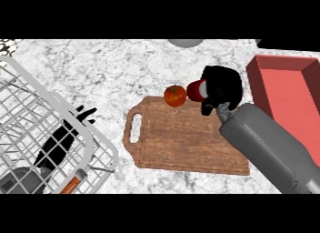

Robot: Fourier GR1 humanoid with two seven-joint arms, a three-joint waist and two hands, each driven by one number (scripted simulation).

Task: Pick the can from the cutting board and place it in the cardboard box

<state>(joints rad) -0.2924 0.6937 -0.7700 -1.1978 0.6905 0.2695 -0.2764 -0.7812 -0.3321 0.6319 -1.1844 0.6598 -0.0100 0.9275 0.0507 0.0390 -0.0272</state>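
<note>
A red can (195, 90) with a pale end shows at the far right corner of the wooden cutting board (182, 141). My right hand (223, 83) is curled round the can from the right and hides most of it. Whether the can rests on the board or hangs just above it I cannot tell. The box (288, 93), reddish and open at the top, stands just right of the hand. My left hand (63, 139) lies low at the left behind the wire rack, fingers straight and holding nothing.
A tomato (175, 95) sits on the board's far edge, right beside the can. A white wire rack (28, 98) fills the left side. A grey round object (185, 43) and a dark object (292, 44) sit at the counter's far edge.
</note>
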